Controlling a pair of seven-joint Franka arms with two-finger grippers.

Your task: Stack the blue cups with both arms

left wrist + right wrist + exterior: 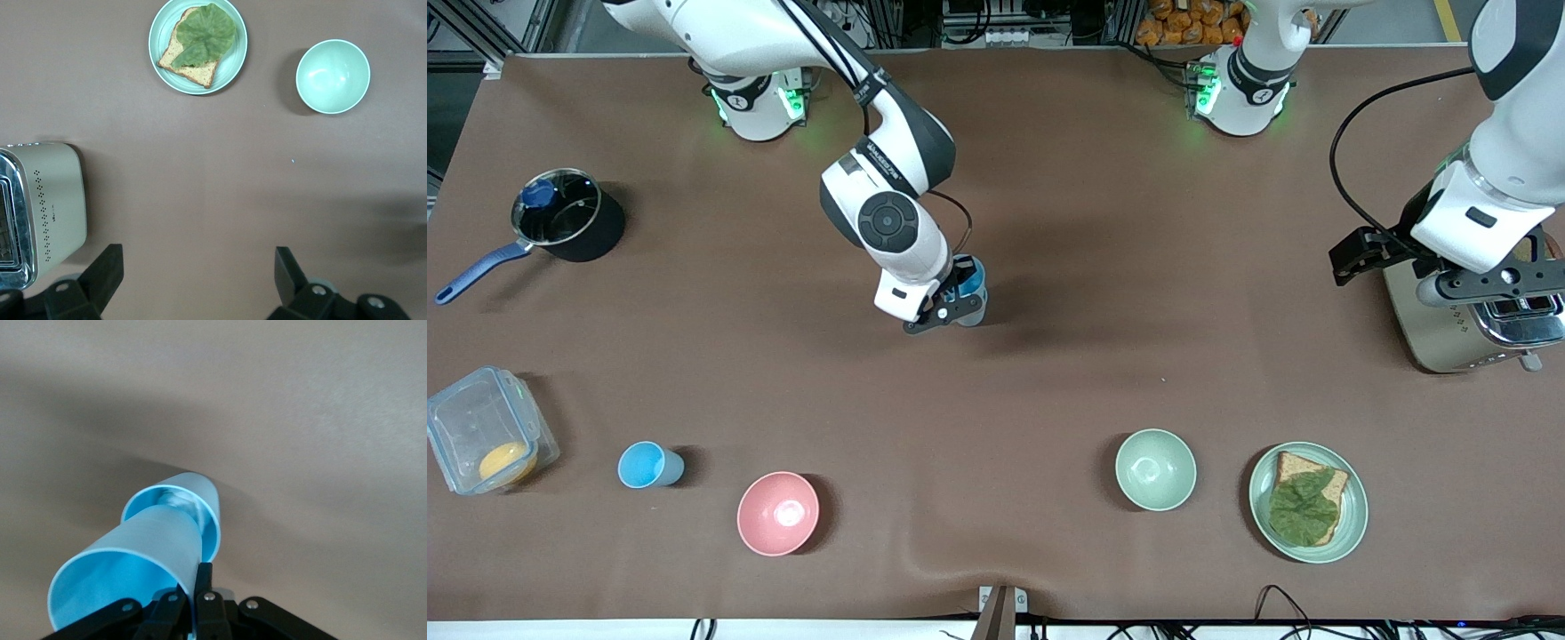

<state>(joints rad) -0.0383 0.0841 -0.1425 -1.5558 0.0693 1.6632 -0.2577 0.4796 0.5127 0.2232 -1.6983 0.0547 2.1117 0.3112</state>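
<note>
a brown counter (1103, 293) fills the frame, with racks along its top edge. at centre, the right gripper (953, 307) clasps a blue cup (127, 577) by its rim, its base entering a second cup (193, 503); a third cup (649, 465) sits lower left. the left gripper (197, 283), released, waits over the toaster (1467, 329) at the right edge.

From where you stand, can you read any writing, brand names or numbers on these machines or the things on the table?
right arm: white lettering on its dark joint band, too small and blurred to read.
toaster: a tiny mark low on its cream side, too small to read.
left arm's base and the right arm's base: a small round badge on each, unreadable.
Nothing else carries text.
</note>
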